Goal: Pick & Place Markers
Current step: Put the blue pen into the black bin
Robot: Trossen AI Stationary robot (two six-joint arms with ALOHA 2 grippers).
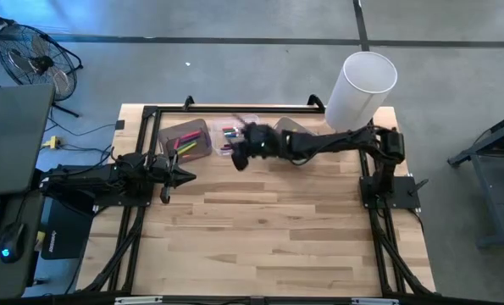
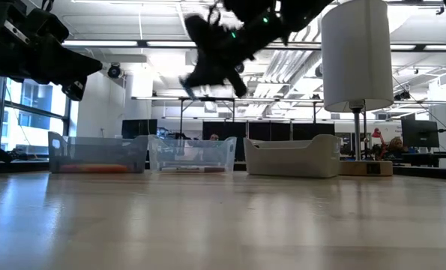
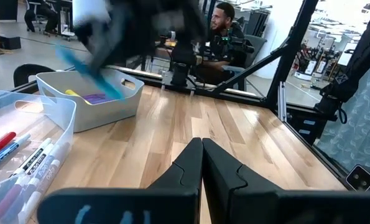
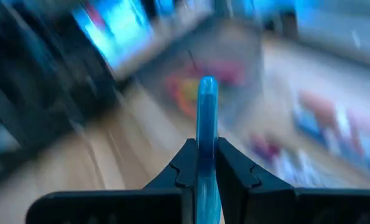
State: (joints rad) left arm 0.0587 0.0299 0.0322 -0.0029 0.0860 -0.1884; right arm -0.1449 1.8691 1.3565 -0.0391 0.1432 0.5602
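Observation:
My right gripper [image 1: 240, 157] reaches in from the right and hangs high above the table [image 2: 208, 67], near the clear middle bin [image 1: 235, 133]. It is shut on a blue marker [image 4: 206, 118]. My left gripper [image 1: 184, 176] is shut and empty [image 3: 201, 155] and stays above the table's left side. Markers lie in the left grey bin [image 1: 186, 140]. Others lie in the clear bin [image 3: 17, 155]. Yellow and purple ones lie in the pale right bin [image 3: 94, 96]. My right gripper pinches the blue marker's barrel [image 4: 206, 152] between its two fingers. The marker lies along the fingers, and its free end [image 4: 208, 84] sticks out past the fingertips. In the left wrist view the marker [image 3: 88, 68] slants downward, lifted clear of the bins and the table.
Three bins stand in a row along the table's far edge [image 2: 99, 154] [image 2: 193, 154] [image 2: 291, 156]. A tall white cylinder [image 1: 360, 85] stands at the far right corner. The near half of the wooden table [image 1: 277, 246] is bare. A person sits beyond the table [image 3: 222, 25].

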